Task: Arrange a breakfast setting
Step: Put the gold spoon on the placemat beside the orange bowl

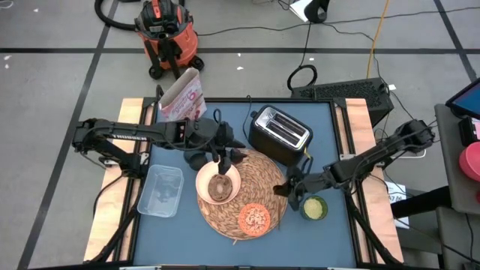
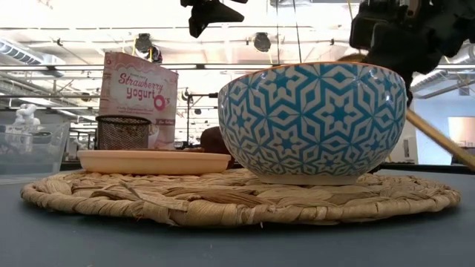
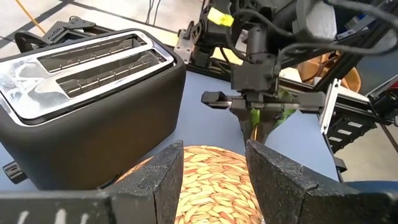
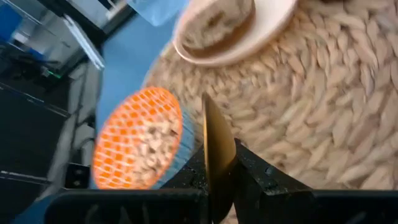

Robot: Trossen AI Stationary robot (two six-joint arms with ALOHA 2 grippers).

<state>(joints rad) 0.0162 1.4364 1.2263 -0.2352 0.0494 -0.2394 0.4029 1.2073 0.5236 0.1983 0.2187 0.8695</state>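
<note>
We take the round woven straw placemat [image 1: 241, 196] as our landmark. The right gripper [image 1: 289, 187] sits at the placemat's edge on the toaster [image 1: 279, 135] side, its jaws pinched on the wooden spoon [image 4: 217, 158] — in the right wrist view the flat wooden blade stands edge-on between the two dark fingers. From the low view the spoon's handle [image 2: 438, 138] slants down and away from the gripper, so its long axis runs along the placemat's right edge rather than across it, pointing roughly from the toaster's near corner toward the mat's near side. The cream bowl [image 1: 218, 183] rests on the placemat's inner part, toward the left arm, and the small orange dish [image 1: 254, 218] lies on the mat's near rim, close to the bowl but apart from it. The bowl therefore lies inward from the right jaws, across a stretch of bare weave. The left gripper [image 1: 223, 154] hovers over the mat's far edge just beside the bowl, its fingers [image 3: 163, 177] spread with nothing between them. We judge that the coming move turns on this: the right arm holds the spoon, and must either turn its long axis toward the bowl or lay it on the weave beside the bowl.
</note>
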